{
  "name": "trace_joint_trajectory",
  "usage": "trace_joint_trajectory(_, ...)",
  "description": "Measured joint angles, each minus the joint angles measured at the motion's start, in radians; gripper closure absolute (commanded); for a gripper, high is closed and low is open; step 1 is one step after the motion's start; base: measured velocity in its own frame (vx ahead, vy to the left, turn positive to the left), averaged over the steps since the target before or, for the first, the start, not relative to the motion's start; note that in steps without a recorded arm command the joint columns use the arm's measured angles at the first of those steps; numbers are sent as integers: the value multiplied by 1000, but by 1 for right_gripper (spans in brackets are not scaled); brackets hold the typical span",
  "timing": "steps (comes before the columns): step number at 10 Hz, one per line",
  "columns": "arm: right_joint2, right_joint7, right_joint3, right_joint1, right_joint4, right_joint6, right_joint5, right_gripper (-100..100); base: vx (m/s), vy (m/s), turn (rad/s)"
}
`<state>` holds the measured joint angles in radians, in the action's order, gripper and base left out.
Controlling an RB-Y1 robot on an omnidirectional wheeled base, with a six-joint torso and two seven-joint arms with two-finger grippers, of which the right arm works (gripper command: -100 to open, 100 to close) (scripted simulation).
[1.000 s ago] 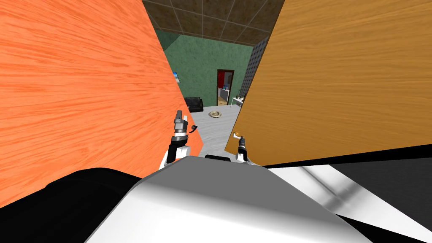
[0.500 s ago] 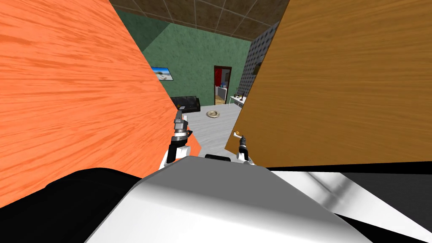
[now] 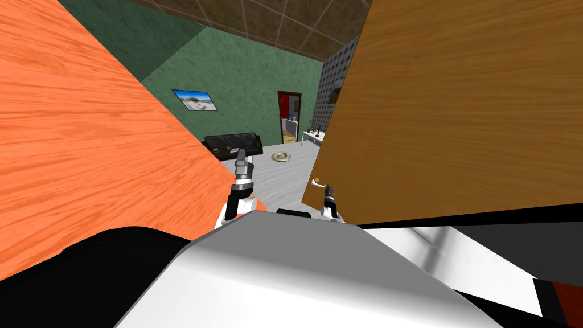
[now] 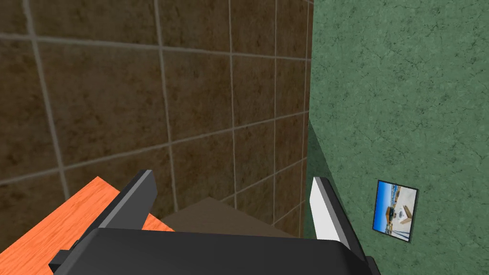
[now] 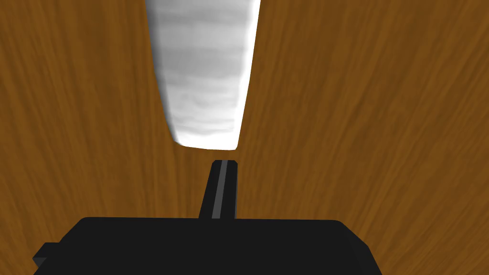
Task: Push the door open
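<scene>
Two wood-grain door leaves in the head view: orange door on my left, brown door on my right, both swung apart with a wedge-shaped gap between them. Left gripper sits in that gap just off the orange door's free edge, pointing up and forward. Its fingers are spread wide with nothing between them. In the left wrist view a corner of the orange door lies next to one finger, but I can't tell if they touch. Beyond the fingers are the brown tiled ceiling and the green wall. Right gripper is up against the brown door, blades closed flat together and holding nothing. The brown grain runs all round them, and a pale grey tapered shape sits just past the tips; I can't tell what it is. In the head view this gripper is directly under the brown door's small gold handle, near the leaf's free edge, but contact with either handle or panel is not resolvable. Through the gap: grey floor, black sofa against the green wall, and a framed picture of blue sky over something pale hung above it, with any lettering too small to read. There is also a round tan object on the floor, a white table by the right wall, and a far doorway with a dark red frame. A black area lies below the orange door.
</scene>
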<state>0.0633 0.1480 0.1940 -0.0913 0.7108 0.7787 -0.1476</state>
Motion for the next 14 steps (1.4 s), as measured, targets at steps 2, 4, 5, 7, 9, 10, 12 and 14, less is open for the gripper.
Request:
trace_joint_trajectory(2, 2, -10, -18, -13, -8, -3, 18, -100, -93, -46, -206)
trace_joint_trajectory(4, 1, -25, -37, -34, -53, 20, 37, -100, -110, -13, -251)
trace_joint_trajectory(5, -6, -29, -47, -47, -63, 20, 47, -100, -90, 8, -349)
trace_joint_trajectory(7, -15, -43, -68, -57, -73, 17, 68, -100, -65, 16, -169)
trace_joint_trajectory(9, -19, -67, -88, -114, -173, 62, 87, -100, -62, 37, -168)
trace_joint_trajectory(10, -30, -67, -95, -93, -136, 46, 94, -100, -62, 58, -264)
trace_joint_trajectory(12, -54, -78, -114, -124, -178, 56, 113, -100, -86, 78, -162)
trace_joint_trajectory(14, -72, -88, -131, -122, -165, 50, 128, -100, -84, 132, -145)
